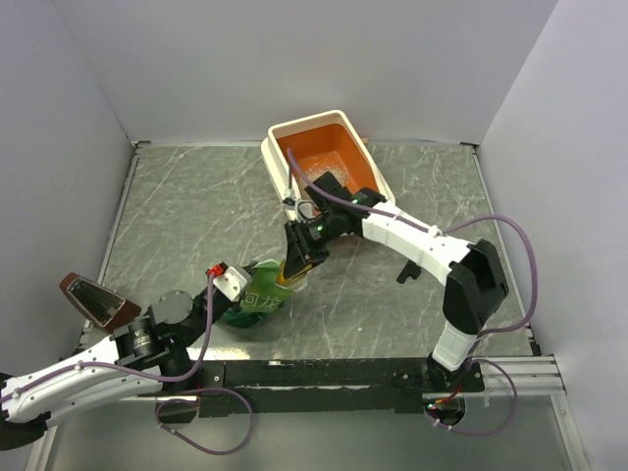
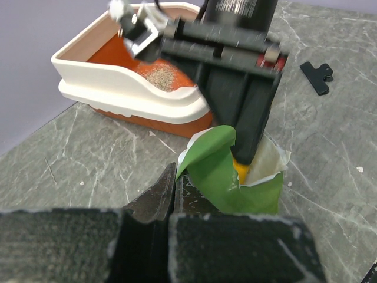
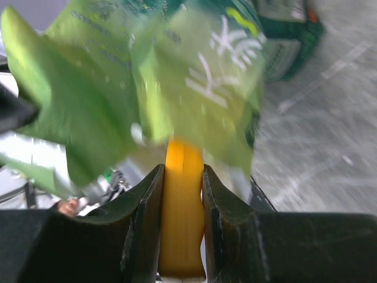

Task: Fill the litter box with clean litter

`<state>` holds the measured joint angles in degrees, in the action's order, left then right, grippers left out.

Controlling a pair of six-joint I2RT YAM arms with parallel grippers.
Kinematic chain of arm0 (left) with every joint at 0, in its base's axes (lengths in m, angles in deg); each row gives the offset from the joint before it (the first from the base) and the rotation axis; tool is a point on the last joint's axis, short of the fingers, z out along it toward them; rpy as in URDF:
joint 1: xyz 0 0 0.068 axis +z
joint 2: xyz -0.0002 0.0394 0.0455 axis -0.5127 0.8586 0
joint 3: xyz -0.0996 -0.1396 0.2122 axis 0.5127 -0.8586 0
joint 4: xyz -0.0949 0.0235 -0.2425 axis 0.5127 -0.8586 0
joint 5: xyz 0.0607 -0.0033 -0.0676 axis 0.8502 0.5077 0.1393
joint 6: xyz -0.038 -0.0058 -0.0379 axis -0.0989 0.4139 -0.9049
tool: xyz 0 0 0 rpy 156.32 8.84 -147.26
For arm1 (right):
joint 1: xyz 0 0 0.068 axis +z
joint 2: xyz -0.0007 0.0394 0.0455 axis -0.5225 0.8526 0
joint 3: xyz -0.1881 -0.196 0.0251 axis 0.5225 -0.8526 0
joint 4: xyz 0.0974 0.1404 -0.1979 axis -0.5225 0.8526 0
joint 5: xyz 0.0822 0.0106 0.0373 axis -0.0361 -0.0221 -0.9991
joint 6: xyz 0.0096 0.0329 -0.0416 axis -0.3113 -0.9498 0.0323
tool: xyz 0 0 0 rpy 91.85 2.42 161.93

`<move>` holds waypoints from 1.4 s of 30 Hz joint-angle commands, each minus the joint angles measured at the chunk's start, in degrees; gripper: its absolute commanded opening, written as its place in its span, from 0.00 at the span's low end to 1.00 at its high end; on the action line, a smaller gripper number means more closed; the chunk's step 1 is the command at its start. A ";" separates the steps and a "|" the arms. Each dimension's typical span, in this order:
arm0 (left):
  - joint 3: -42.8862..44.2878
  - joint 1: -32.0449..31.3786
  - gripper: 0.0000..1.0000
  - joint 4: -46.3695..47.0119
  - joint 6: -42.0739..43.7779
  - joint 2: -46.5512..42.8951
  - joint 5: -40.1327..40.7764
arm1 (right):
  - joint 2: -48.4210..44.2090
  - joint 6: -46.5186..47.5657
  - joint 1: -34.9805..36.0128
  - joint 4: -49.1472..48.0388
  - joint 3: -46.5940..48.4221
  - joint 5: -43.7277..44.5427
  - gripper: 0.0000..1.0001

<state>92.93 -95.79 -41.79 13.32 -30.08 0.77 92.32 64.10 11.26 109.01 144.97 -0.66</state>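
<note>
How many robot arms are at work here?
2. The left arm reaches from the lower left to the bag; the right arm comes from the lower right, holding a yellow scoop in the bag.

A grey-green marbled tabletop with pale veins lies under soft, even light. Plain pale walls close it in on the left, far and right sides. A metal rail runs along the near edge.
</note>
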 commanded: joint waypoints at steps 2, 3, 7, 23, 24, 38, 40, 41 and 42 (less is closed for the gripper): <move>1.80 0.00 0.01 3.09 -1.34 -0.45 -1.97 | 4.00 -6.38 1.45 -13.53 -7.81 -5.83 0.00; 1.63 0.00 0.01 3.09 -1.25 -0.63 -2.14 | 4.26 -6.39 1.27 -16.09 -9.04 -7.85 0.00; 1.10 0.00 0.01 3.26 -0.81 -1.25 -2.23 | 2.16 -8.49 -0.48 -28.04 -15.63 -15.94 0.00; 0.22 0.00 0.01 3.53 0.16 -0.90 -4.08 | -6.37 -42.66 -6.54 -97.08 -45.51 -30.99 0.00; 0.04 0.00 0.01 3.53 0.16 -0.98 -4.16 | -6.28 -45.82 -7.16 -101.59 -47.01 -31.08 0.00; -0.13 0.00 0.01 3.62 0.42 0.24 -4.17 | -3.46 -67.83 -13.84 -138.64 -57.21 -31.16 0.00; -0.13 0.00 0.01 3.61 0.42 0.42 -4.08 | -5.66 -66.25 -14.37 -136.27 -58.09 -31.25 0.00; -0.05 0.00 0.01 3.62 0.51 0.59 -3.99 | -6.71 -64.85 -14.72 -134.61 -58.53 -31.25 0.00; -0.05 0.00 0.01 3.62 0.42 0.60 -3.99 | -7.94 -63.97 -14.99 -132.76 -58.88 -31.25 0.00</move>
<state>92.82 -95.79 -41.79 13.84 -30.15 -2.70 89.94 -1.60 -2.53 -6.88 87.29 -29.52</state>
